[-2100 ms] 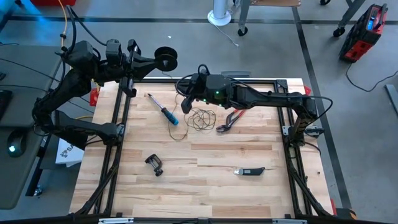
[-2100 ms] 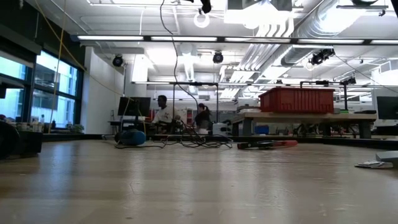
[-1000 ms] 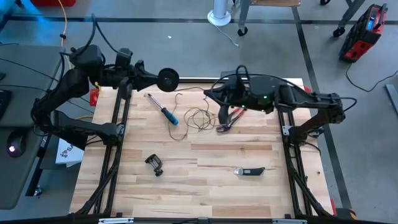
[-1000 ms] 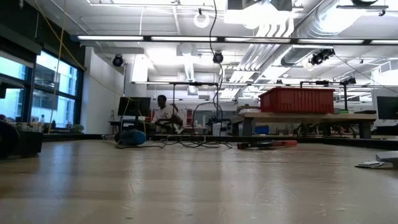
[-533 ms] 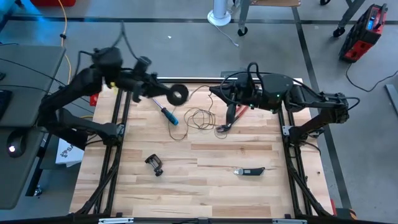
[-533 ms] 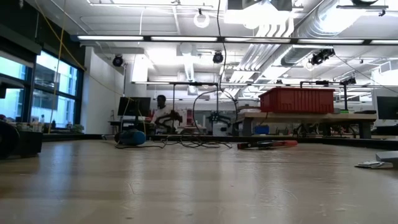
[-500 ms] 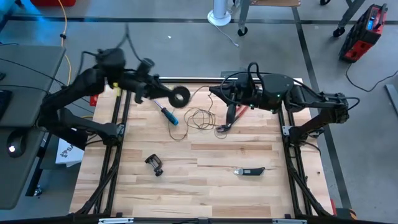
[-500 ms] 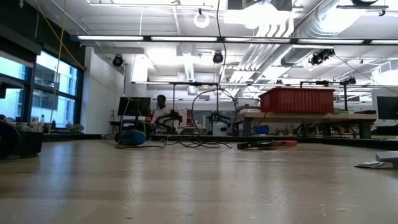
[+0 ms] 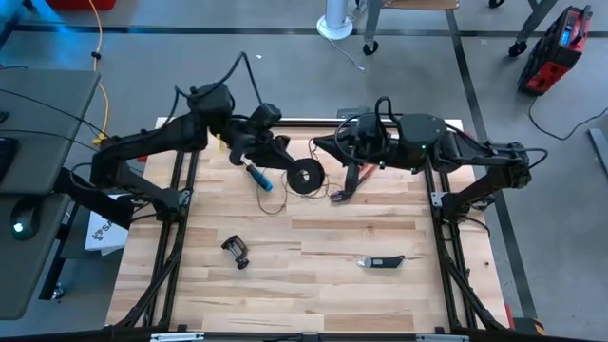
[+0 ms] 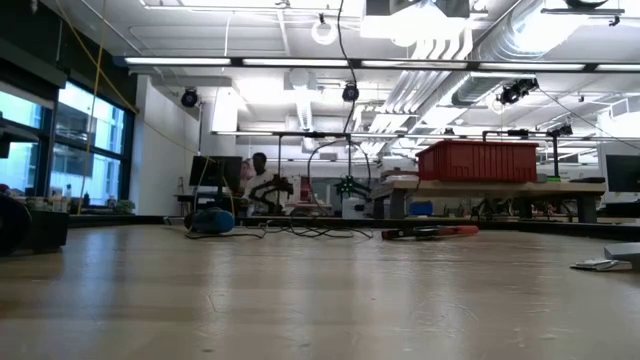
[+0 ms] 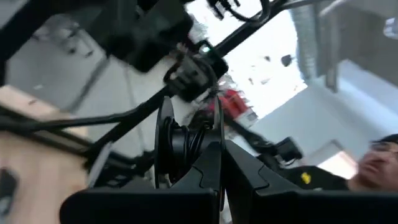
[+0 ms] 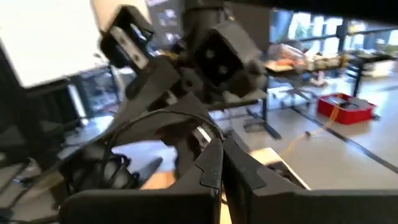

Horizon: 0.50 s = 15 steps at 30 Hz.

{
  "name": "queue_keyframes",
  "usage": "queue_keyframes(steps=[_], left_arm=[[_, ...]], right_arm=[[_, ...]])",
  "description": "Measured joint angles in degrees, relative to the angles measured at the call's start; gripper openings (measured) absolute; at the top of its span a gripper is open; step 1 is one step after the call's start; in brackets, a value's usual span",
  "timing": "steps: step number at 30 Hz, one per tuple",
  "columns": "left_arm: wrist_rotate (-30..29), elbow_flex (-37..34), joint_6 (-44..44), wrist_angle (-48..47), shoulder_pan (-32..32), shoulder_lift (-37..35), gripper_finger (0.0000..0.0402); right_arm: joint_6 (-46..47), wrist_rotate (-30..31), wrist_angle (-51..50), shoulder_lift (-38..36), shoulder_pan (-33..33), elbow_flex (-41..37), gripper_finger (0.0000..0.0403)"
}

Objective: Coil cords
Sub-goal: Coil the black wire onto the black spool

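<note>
The left gripper [image 9: 285, 161], clamped on the reel [image 9: 305, 176], holds it directly over the loose cord [image 9: 296, 180] at the table's far middle, nearer than the right gripper [image 9: 323, 144], pinched shut just beyond.

We reach our left arm out over the table's far middle, its left gripper [image 9: 290, 163] clamped tight around the reel [image 9: 305, 177]. Our right arm folds in from the right, its right gripper [image 9: 323, 144] pinched closed, facing the left one, close by.
</note>
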Motion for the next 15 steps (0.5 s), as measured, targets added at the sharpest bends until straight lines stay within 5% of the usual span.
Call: queue_keyframes(steps=[15], left_arm=[[-0.9,0.0,-8.1,25.3,0.9,4.6,0.0000]], right_arm=[[0.8,-3.4,8.0,4.3,0.0,0.0,0.0000]])
